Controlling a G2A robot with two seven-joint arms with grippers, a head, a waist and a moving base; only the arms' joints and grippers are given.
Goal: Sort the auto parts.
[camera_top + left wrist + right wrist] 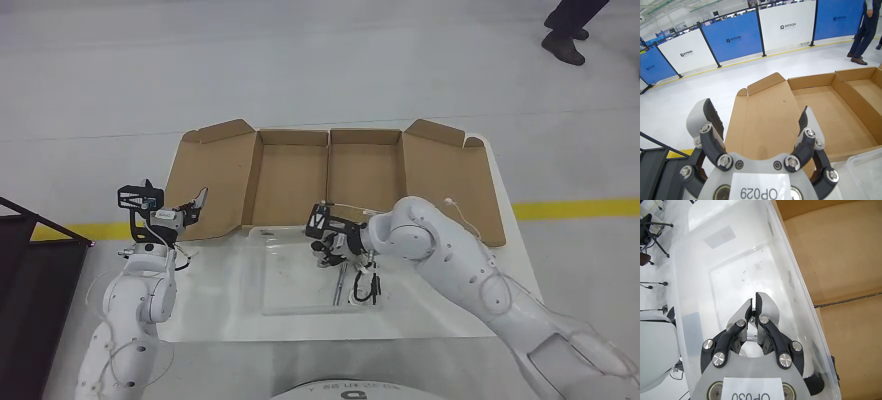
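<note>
Now the right gripper (754, 297) sits inside the clear plastic bin (689, 279), jaws nearly closed on a small metal part (753, 319). It looks light, rigid and slick, so pinch across its shaft. The left gripper (757, 106) hangs wide open and empty beside the cardboard box (829, 109).

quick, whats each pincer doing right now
Left pincer: open, empty, near the cardboard box.
Right pincer: closed on a small metal part, inside the clear bin.

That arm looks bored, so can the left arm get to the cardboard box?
Probably yes: the left pincer hangs open above a flap of the cardboard box, with nothing between them.
</note>
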